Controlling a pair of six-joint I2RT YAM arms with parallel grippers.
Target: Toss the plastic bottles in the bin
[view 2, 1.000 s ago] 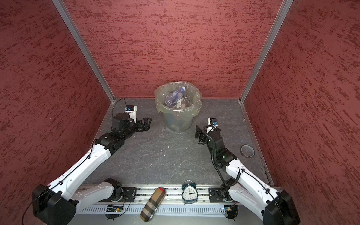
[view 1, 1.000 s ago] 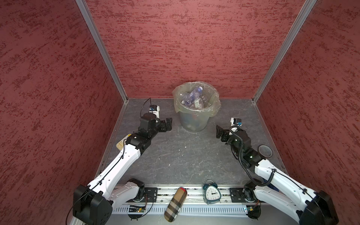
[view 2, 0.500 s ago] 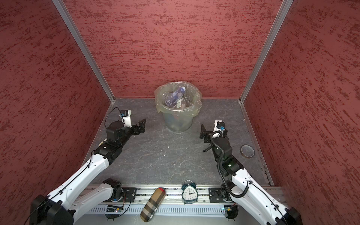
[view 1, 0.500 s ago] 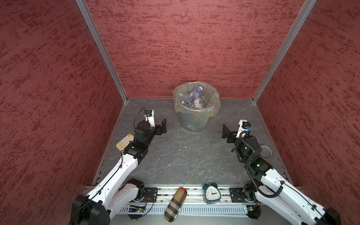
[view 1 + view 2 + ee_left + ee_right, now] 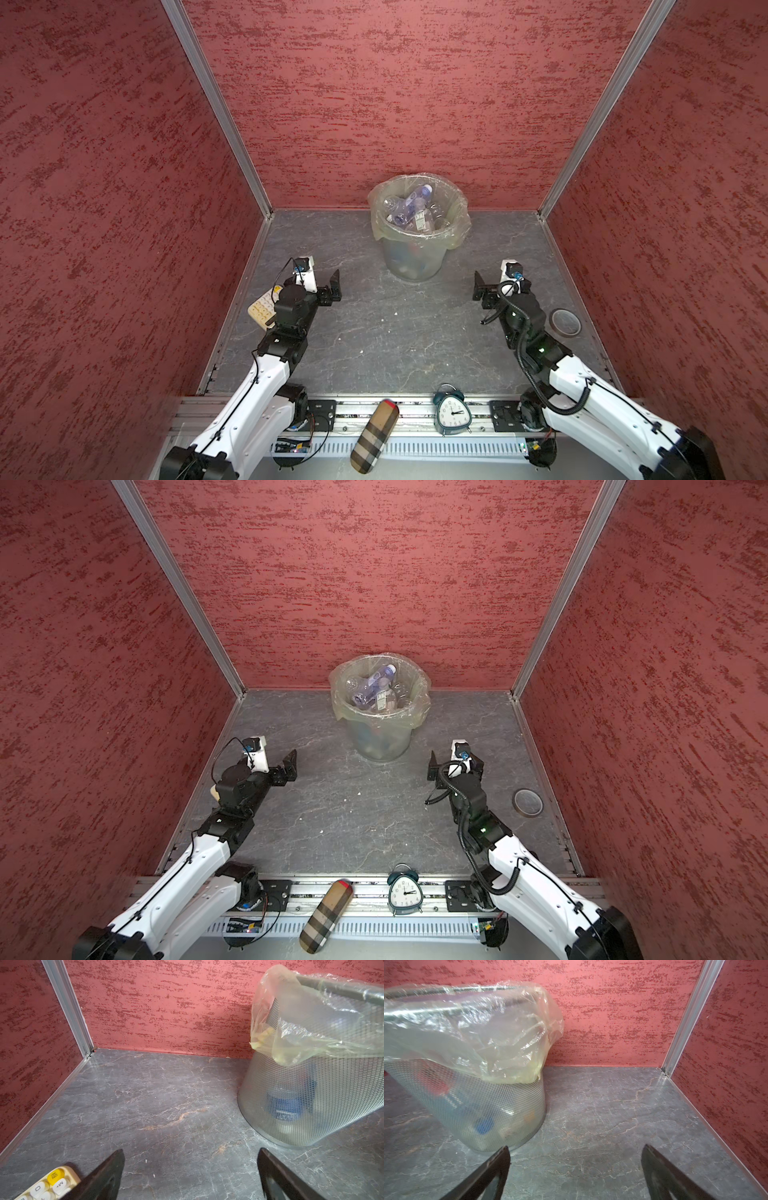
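The bin point(image 5: 419, 253) point(image 5: 380, 737) stands at the back middle of the grey floor, a tapered grey mesh bucket with a yellowish bag folded over its rim. Several clear plastic bottles point(image 5: 411, 208) point(image 5: 374, 688) lie piled inside it. My left gripper point(image 5: 320, 282) point(image 5: 278, 764) hovers to the bin's front left, open and empty. My right gripper point(image 5: 496, 282) point(image 5: 453, 762) hovers to its front right, open and empty too. In the left wrist view the gripper point(image 5: 191, 1151) frames bare floor beside the bin point(image 5: 311, 1095). In the right wrist view the gripper point(image 5: 575, 1147) does likewise, with the bin point(image 5: 477, 1105) close by.
A cream calculator point(image 5: 262, 309) point(image 5: 47, 1184) lies by the left wall under my left arm. A round ring point(image 5: 564, 321) lies near the right wall. An alarm clock point(image 5: 452, 411) and a plaid case point(image 5: 374, 436) rest on the front rail. Red walls enclose three sides.
The left arm has drawn back from the bin toward the front, drifting left, and the right has shifted only slightly. Both grippers stayed open and empty.
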